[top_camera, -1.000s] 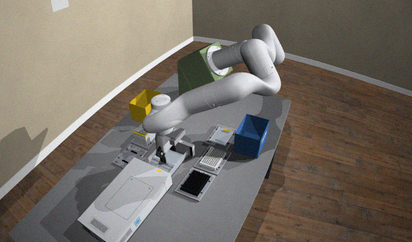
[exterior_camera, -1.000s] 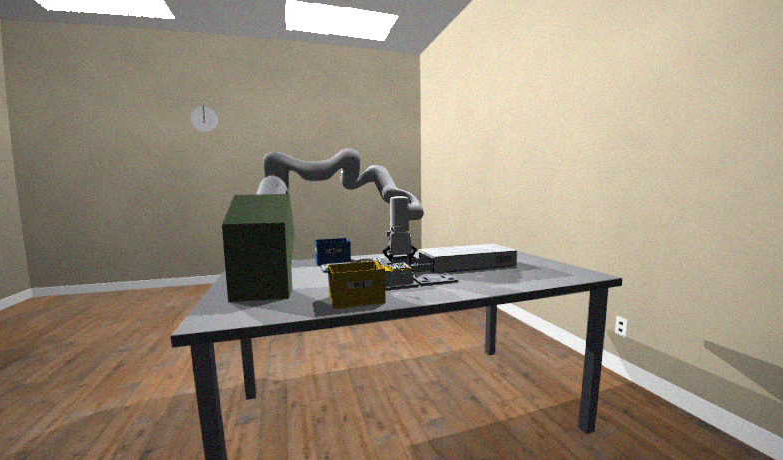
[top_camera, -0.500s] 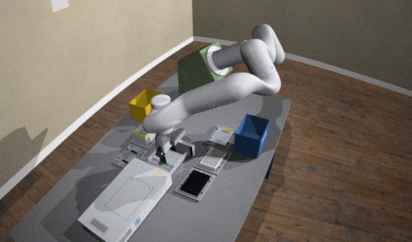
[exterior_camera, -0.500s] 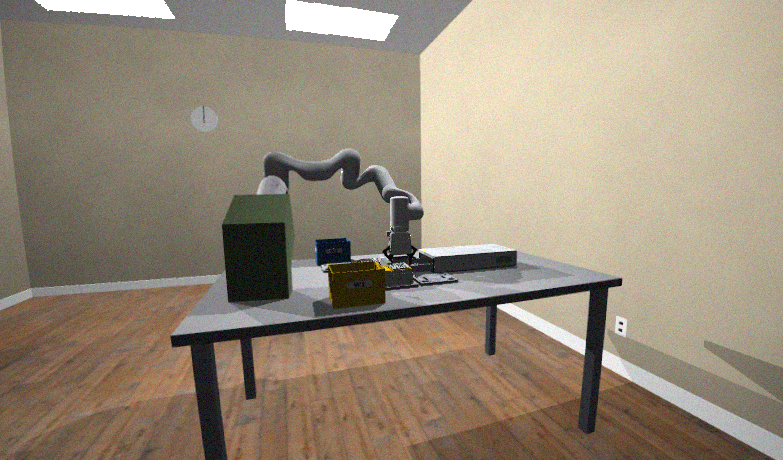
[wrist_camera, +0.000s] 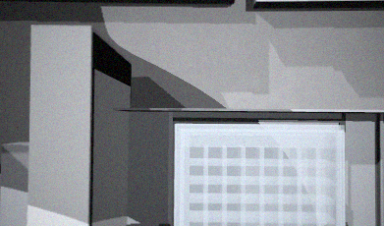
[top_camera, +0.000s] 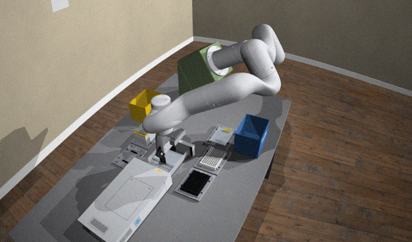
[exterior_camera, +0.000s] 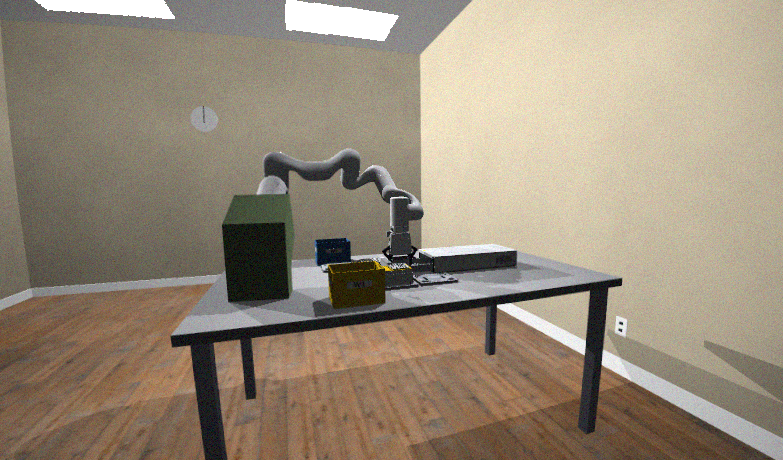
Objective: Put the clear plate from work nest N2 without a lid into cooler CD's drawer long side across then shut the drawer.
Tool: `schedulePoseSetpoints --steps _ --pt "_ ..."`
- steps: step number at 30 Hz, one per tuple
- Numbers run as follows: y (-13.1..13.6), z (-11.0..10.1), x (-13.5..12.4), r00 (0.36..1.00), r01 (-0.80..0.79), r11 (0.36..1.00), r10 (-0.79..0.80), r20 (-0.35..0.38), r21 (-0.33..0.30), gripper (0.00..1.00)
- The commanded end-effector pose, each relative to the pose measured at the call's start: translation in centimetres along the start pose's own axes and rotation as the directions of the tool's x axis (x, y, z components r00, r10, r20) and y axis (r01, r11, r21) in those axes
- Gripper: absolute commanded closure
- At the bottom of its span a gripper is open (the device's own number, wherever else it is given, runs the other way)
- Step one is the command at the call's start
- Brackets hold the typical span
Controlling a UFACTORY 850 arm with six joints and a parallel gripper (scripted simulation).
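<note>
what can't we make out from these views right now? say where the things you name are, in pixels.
- Claw [top_camera: 162, 156] [exterior_camera: 399, 258] fingertips: too small in the exterior view, out of frame in the wrist view.
- Clear plate [top_camera: 171, 157] [wrist_camera: 258, 140], near end: cut off by the wrist view's bottom edge; its seating in the locators can't be judged.
- Inside of the yellow bin [top_camera: 140, 109] [exterior_camera: 357, 288]: floor hidden by its own walls in the top view.
- Cooler [top_camera: 123, 192] [exterior_camera: 468, 258] interior: hidden under its housing, top view.

wood-look plank flr [top_camera: 337, 135] [exterior_camera: 337, 365], matt smooth gray tabletop [top_camera: 243, 192] [exterior_camera: 525, 285], smooth satin arm [top_camera: 228, 87] [exterior_camera: 317, 170] w/ soft sheen, matt plastic-look yellow bin [top_camera: 139, 109] [exterior_camera: 357, 288] & blue bin [top_camera: 249, 141] [exterior_camera: 332, 252], translucent plastic-look plate [wrist_camera: 256, 167]
</note>
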State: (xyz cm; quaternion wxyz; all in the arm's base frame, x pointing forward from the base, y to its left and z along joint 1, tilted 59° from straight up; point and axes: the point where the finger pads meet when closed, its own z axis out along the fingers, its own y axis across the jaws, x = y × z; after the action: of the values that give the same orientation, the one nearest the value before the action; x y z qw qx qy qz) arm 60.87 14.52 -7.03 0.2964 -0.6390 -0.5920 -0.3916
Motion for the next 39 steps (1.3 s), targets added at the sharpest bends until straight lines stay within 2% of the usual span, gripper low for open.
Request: schedulePoseSetpoints --steps 1,23,39 --pt "0.1 -0.1 0.0 1.0 0.0 1.0 0.0 0.0 -0.001 0.0" --pt "0.1 -0.1 0.0 1.0 0.0 1.0 0.0 0.0 -0.001 0.0" --pt "0.1 -2.4 0.0 1.0 0.0 1.0 0.0 0.0 -0.001 0.0"
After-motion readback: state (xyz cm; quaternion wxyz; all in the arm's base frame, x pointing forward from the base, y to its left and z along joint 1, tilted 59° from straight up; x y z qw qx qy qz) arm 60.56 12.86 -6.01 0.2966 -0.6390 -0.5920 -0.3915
